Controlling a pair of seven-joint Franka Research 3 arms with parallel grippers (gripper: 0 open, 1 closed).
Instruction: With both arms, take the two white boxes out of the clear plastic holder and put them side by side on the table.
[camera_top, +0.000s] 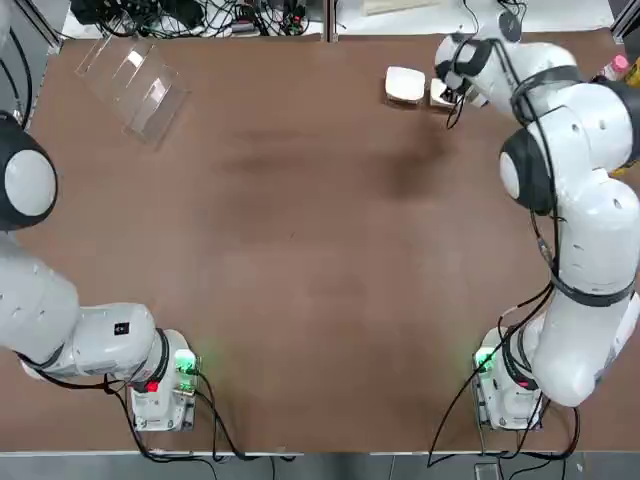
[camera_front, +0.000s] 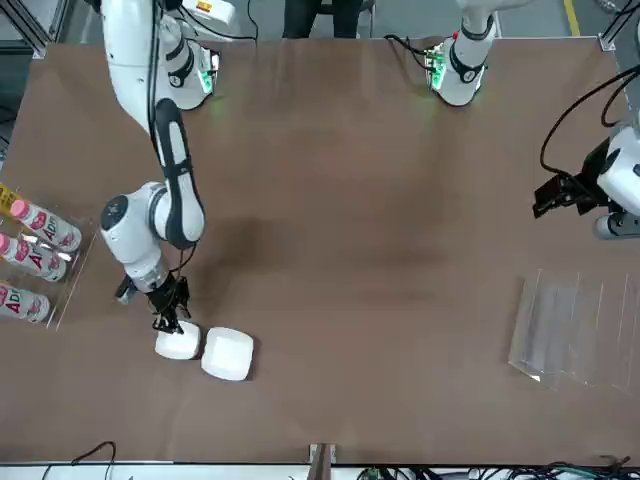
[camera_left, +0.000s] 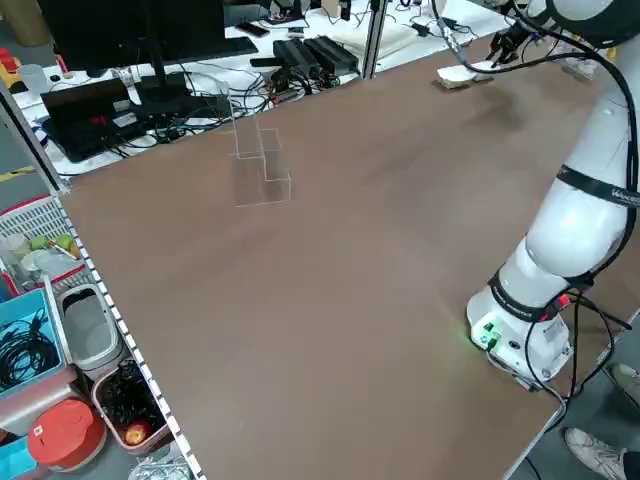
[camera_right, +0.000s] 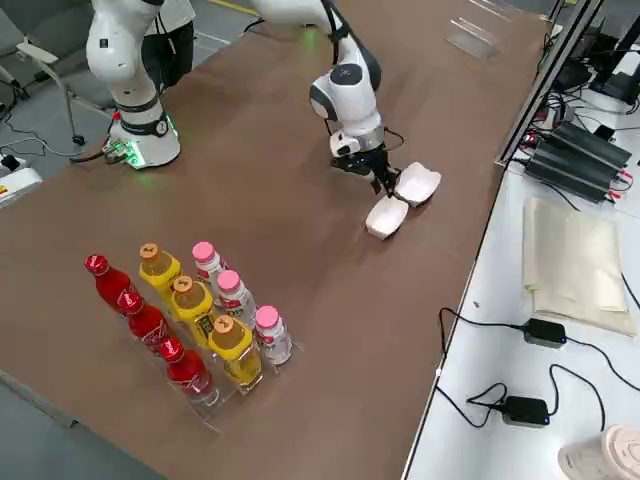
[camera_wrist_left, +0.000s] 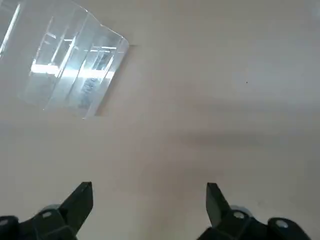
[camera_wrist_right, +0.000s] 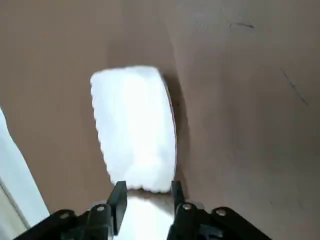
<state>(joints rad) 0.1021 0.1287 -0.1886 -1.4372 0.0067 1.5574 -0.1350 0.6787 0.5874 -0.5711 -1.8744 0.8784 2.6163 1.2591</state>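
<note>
Right gripper (camera_front: 170, 322) just above one white box (camera_front: 177, 344), fingers slightly apart — second white box (camera_front: 228, 354) beside it. Left gripper (camera_wrist_left: 150, 200) spread wide, clear plastic holder (camera_wrist_left: 72, 67) beyond. Top view half hides the nearer box behind my wrist.

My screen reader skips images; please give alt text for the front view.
Right hand sits at one of two white boxes lying side by side on the table; the empty clear holder lies far off.
</note>
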